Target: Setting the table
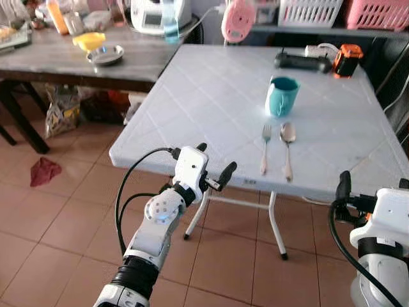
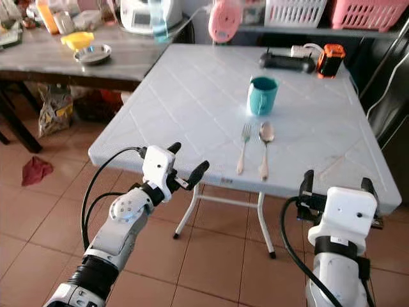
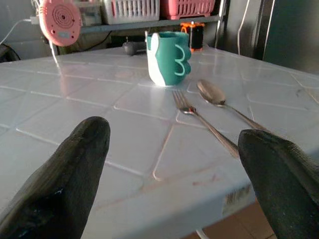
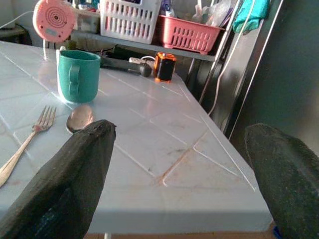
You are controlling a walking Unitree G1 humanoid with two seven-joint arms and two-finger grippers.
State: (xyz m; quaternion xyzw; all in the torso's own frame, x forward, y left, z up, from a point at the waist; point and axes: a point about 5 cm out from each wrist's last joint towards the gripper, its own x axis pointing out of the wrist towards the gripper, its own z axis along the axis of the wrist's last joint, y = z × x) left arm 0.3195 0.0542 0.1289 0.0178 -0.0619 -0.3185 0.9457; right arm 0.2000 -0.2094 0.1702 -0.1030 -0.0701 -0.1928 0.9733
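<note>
On the white plastic table [image 1: 211, 96] stands a teal mug [image 1: 282, 96]. A fork [image 1: 265, 148] and a spoon [image 1: 287, 148] lie side by side just in front of it, handles toward me. My left gripper [image 1: 215, 160] is open and empty at the table's front edge, left of the cutlery; its wrist view looks across the top at the mug [image 3: 168, 59] and fork [image 3: 199, 119]. My right gripper [image 2: 337, 184] is open and empty above the front right corner, and its wrist view shows the mug [image 4: 77, 75] and spoon [image 4: 79, 118].
A grey table [image 1: 57, 61] at the back left carries a yellow bowl [image 1: 89, 41] and a metal dish [image 1: 105, 55]. A pink fan [image 1: 238, 19] and an orange-black device [image 1: 347, 59] are at the far edge. A red cloth [image 1: 45, 171] lies on the tiled floor.
</note>
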